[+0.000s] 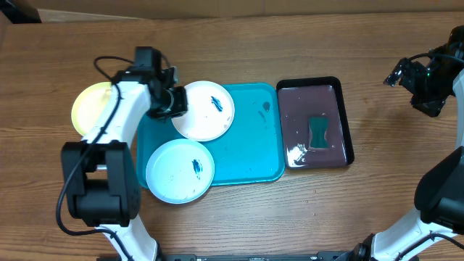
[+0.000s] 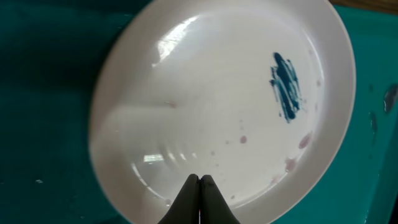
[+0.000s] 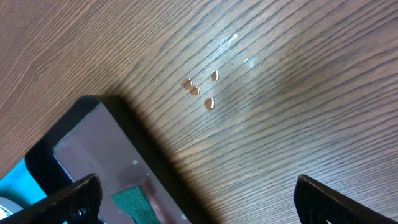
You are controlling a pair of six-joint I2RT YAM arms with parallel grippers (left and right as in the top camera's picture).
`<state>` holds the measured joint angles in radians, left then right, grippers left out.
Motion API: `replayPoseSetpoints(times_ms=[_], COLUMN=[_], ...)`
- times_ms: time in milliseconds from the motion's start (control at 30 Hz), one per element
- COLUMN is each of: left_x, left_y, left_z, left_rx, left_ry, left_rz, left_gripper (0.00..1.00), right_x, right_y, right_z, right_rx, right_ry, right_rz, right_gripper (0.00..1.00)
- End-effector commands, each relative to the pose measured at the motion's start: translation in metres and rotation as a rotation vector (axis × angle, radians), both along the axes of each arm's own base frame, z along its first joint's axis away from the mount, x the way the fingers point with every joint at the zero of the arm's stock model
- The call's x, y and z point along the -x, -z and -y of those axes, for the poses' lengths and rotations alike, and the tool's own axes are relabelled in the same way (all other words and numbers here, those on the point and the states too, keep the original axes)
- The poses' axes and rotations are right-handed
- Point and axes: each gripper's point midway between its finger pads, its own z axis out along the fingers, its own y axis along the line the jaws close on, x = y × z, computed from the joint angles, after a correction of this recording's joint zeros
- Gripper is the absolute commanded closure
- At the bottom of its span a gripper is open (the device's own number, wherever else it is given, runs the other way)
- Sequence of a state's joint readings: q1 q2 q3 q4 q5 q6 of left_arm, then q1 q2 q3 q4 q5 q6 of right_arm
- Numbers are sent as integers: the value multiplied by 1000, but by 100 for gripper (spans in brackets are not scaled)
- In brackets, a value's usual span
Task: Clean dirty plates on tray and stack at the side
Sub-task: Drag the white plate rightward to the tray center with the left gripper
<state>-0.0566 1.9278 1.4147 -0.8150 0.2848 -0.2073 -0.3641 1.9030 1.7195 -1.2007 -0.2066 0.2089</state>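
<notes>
On the turquoise tray (image 1: 254, 138) lie two plates. The white plate (image 1: 206, 110) at its top left has a dark blue smear (image 2: 286, 84). Below it the pale blue plate (image 1: 180, 171), also smeared, overhangs the tray's front left corner. A yellow-green rimmed plate (image 1: 94, 107) rests on the table left of the tray. My left gripper (image 1: 177, 103) is shut, its tips (image 2: 200, 183) pressed together over the white plate's (image 2: 217, 93) left rim with nothing between them. Far to the right, my right gripper (image 1: 424, 83) hangs open over bare wood (image 3: 198, 186).
A black tray (image 1: 315, 123) holding a green sponge (image 1: 318, 133) and some liquid stands right of the turquoise tray; the right wrist view shows its corner (image 3: 81, 143) and the sponge (image 3: 134, 202). A few droplets (image 3: 199, 90) lie on the wood.
</notes>
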Motion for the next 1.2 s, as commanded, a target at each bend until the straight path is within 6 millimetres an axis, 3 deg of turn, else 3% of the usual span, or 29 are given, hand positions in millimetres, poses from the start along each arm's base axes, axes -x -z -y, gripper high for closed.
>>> replayPoseSetpoints(times_ms=[0,267,533,800,1167], left_x=[-2,13,26,35,42], left_y=[-18,-17,-16,-15,-13], left_z=[26,67,91,104,104], left_rx=[0,-3,-2,-4,-5], left_ry=[21,85,131,141,113], left_rz=[40,19,-5,-23,-59], left_gripper=[96,96,96,96,96], right_x=[-2,-2,-2,-2,-2], right_y=[-8,-8,-8,-8,-8], right_z=[0,0,0,0,0], right_rx=[4,4,4,4,4], right_ry=[0,0,0,0,0], right_rz=[24,24,24,24,23], right_gripper=[0,0,0,0,0])
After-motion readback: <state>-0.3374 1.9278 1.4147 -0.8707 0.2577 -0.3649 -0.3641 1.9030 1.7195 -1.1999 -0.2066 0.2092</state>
